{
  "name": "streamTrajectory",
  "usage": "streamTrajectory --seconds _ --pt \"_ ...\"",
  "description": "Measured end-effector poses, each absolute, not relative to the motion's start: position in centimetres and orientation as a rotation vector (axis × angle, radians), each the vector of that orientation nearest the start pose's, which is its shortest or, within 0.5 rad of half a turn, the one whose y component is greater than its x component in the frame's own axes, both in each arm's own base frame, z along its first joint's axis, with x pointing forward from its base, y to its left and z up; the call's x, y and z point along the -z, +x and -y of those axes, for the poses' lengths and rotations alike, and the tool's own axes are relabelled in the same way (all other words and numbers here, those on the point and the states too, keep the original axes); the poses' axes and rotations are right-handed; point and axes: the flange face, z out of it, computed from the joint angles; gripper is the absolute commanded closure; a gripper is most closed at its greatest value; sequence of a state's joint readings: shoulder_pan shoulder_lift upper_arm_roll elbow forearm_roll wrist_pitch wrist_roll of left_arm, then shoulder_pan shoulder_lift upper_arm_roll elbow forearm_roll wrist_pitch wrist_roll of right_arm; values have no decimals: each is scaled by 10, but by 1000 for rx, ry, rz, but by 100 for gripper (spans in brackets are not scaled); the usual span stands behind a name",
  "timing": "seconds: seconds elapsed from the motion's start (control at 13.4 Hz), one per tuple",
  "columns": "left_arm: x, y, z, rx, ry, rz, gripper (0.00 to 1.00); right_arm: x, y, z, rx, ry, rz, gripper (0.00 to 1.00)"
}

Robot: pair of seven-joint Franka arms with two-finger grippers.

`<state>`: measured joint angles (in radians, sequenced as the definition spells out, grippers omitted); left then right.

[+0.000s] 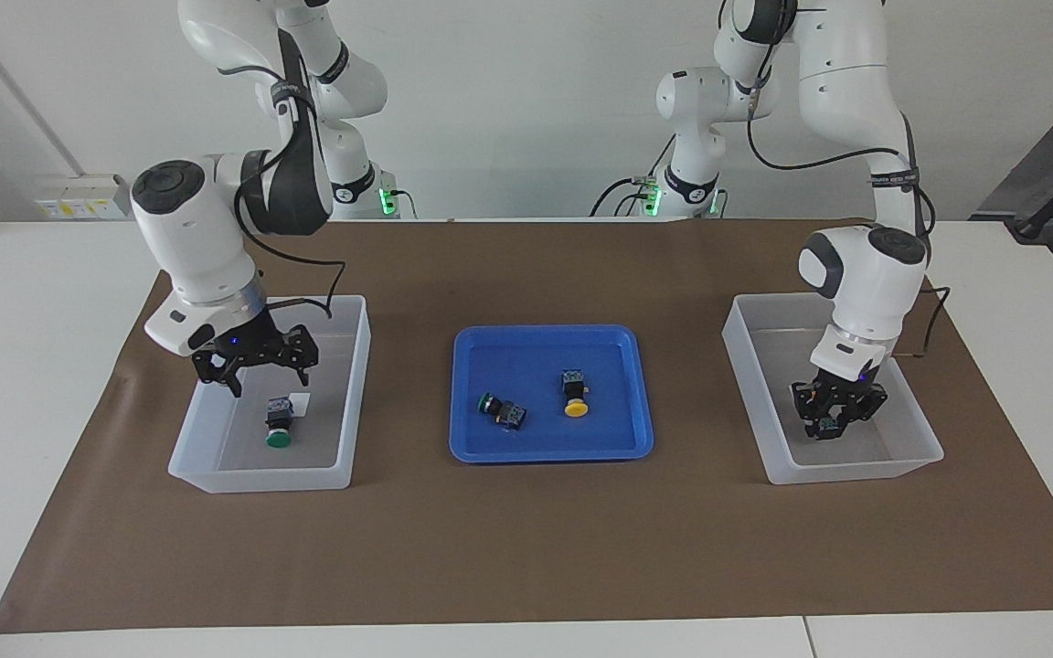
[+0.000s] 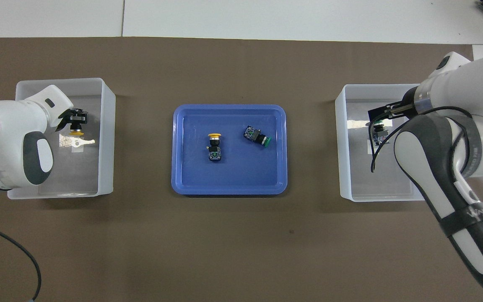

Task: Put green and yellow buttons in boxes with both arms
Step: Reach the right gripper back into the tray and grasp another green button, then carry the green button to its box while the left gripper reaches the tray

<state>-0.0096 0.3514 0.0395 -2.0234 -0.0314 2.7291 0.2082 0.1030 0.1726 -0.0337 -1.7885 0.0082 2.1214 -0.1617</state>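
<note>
My right gripper (image 1: 257, 370) is open and empty, hanging over the box (image 1: 355, 393) at the right arm's end, well above a green button (image 1: 279, 426) that lies inside beside a white label. In the overhead view this gripper (image 2: 377, 122) partly covers that button (image 2: 379, 136). My left gripper (image 1: 830, 422) is low inside the other box (image 1: 746, 384) and is shut on a yellow button (image 2: 76, 131), its cap showing under the gripper (image 2: 75, 119). A second green button (image 1: 501, 409) and a second yellow button (image 1: 574, 395) lie in the blue tray (image 1: 545, 450).
The shallow blue tray (image 2: 229, 191) sits mid-table between the two boxes (image 2: 107, 147) (image 2: 342, 167). A brown mat (image 1: 526, 548) covers the table. Both arms' wrists lean over their boxes.
</note>
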Motion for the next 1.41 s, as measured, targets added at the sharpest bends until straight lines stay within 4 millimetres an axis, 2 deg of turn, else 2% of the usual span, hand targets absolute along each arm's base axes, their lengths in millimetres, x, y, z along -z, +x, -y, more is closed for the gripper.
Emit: streamTrajectory --seconds 0.15,0.3,0.37,0.52,0.67,0.82,0.97,1.19,1.41 --pt "-317 635 -19 564 -3042 -238 0 -486 624 -95 296 -3075 463 0" --pt "-333 639 -20 605 -3032 -237 0 -485 617 -157 314 -3033 568 0" --pt "-348 638 -19 618 -3030 -236 0 -477 612 -193 328 -3012 603 0" --pt "-393 628 -19 574 -3048 -235 0 -442 602 -265 347 -2969 669 0" --pt "-445 608 -17 517 -3076 -210 0 -397 599 -306 357 -2938 731 0" --pt "-488 586 -12 475 -3098 -188 0 -361 599 -327 372 -2918 772 0" --pt "-518 567 -8 445 -3111 -182 0 -335 597 -341 383 -2894 853 0" --pt "-538 549 -1 376 -3129 -171 0 -322 602 -332 370 -2876 982 0" --pt "-552 546 6 321 -3141 -158 0 -311 599 -331 346 -2866 1068 0"
